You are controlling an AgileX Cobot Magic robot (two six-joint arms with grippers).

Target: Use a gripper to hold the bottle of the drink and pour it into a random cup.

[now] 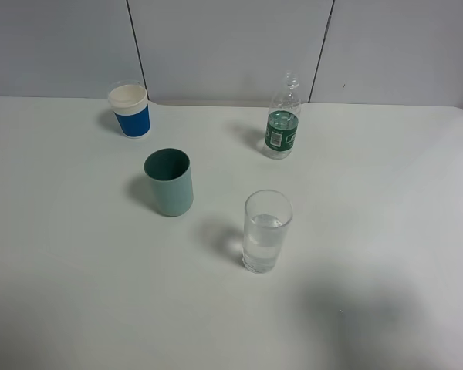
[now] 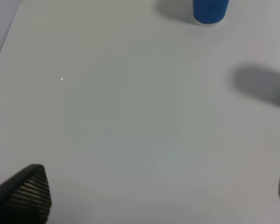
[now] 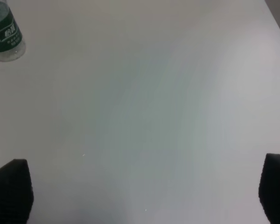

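Overhead only: glass (image 1: 267,230) half full, no arms.
Wrist cams: both grippers (image 2: 149,196) (image 3: 144,193) spread wide, bottle (image 3: 5,32) untouched.

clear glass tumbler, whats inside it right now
The clear glass tumbler holds clear liquid, filling roughly the lower half or a bit more; the upper part looks empty. Nothing else shows inside it, and nothing covers its open top.

The bottle (image 3: 5,35) label's white marks are unreadable.
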